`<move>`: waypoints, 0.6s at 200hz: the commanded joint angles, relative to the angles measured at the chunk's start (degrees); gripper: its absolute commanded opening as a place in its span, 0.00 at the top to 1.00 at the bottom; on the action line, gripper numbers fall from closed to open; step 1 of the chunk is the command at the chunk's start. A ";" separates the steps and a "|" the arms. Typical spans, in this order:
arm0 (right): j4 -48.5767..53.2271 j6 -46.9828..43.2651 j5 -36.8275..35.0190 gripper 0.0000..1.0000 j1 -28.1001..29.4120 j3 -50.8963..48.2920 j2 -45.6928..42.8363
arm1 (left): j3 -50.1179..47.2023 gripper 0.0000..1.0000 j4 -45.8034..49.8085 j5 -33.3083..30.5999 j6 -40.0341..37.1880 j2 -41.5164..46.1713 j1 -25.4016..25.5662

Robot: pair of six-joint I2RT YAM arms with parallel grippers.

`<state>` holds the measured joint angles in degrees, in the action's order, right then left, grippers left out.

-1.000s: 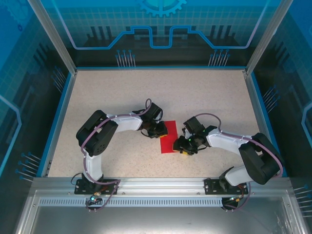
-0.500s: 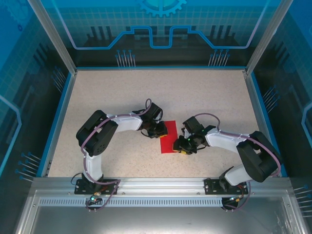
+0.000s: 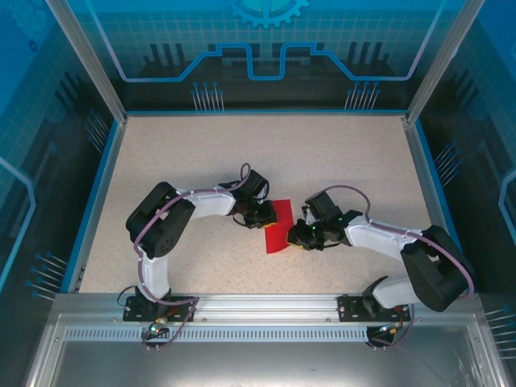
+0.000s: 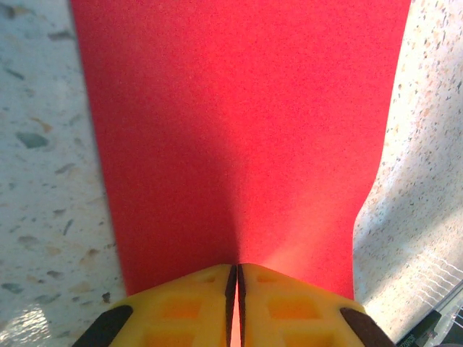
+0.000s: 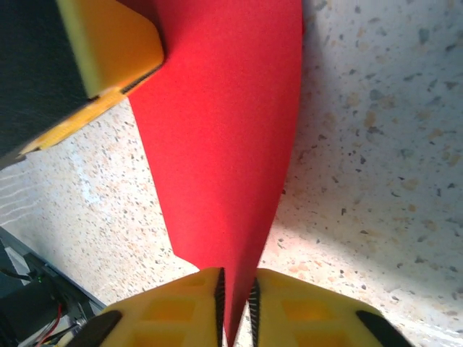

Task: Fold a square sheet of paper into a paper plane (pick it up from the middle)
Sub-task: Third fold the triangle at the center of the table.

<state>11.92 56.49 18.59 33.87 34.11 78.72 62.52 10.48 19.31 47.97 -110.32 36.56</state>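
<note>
The red square sheet of paper lies at mid-table between both arms, and from above it looks like a narrow upright strip. My left gripper is at its upper left corner. In the left wrist view its yellow fingers are pressed together on the sheet's near edge. My right gripper is at the sheet's right edge. Its fingers stand a narrow slit apart with the red sheet running down between them, lifted off the table there.
The speckled tabletop is bounded by a blue rim and glass walls. A yellow finger of the left gripper shows at the upper left of the right wrist view, on the sheet's far end. Both arm bases sit at the near edge.
The right gripper's fingers have come together on the sheet's right edge and the right wrist has shifted slightly. The left gripper has kept its grip and place.
</note>
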 commanded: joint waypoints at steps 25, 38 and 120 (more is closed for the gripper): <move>2.67 1.12 -0.40 0.96 0.23 1.01 0.20 | 0.47 0.87 2.30 0.30 -1.27 0.29 0.03; 3.47 0.90 -0.51 0.97 0.22 1.55 0.68 | 1.17 0.87 1.36 1.08 -2.38 2.71 0.02; 9.25 -0.03 -0.27 0.98 0.21 6.24 3.36 | 4.26 0.87 6.08 -5.46 -6.07 3.40 -1.92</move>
<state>18.50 56.99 18.04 33.85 38.20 80.62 66.06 13.30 15.92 43.40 -104.68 35.33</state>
